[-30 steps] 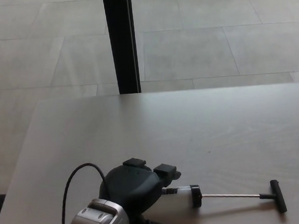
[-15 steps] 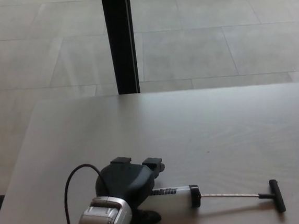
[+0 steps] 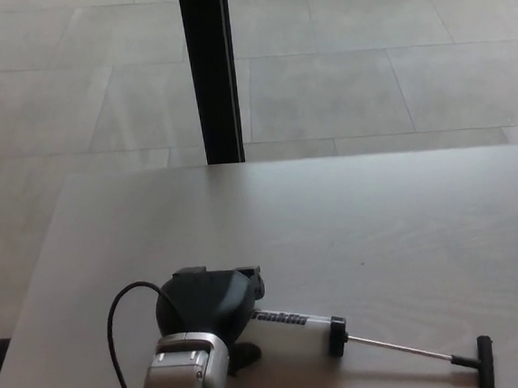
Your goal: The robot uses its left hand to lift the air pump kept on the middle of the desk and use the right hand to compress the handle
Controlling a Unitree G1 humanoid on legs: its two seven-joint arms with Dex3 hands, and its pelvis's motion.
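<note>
My left hand [image 3: 207,300] grips the air pump [image 3: 293,323] barrel, turning it; the handle [image 3: 484,356] points toward four o'clock. Next, I judge, my right hand must compress that handle.

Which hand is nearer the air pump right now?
Left. The left hand is wrapped around the air pump at its barrel's left end; the right hand is not in view.

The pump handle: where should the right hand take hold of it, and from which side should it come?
Probably the black T-bar at the end of the thin rod, coming from the robot's right, along the rod's line. The bar sits crosswise to the rod, with open desk around it. The left hand covers the pump barrel at its other end.
</note>
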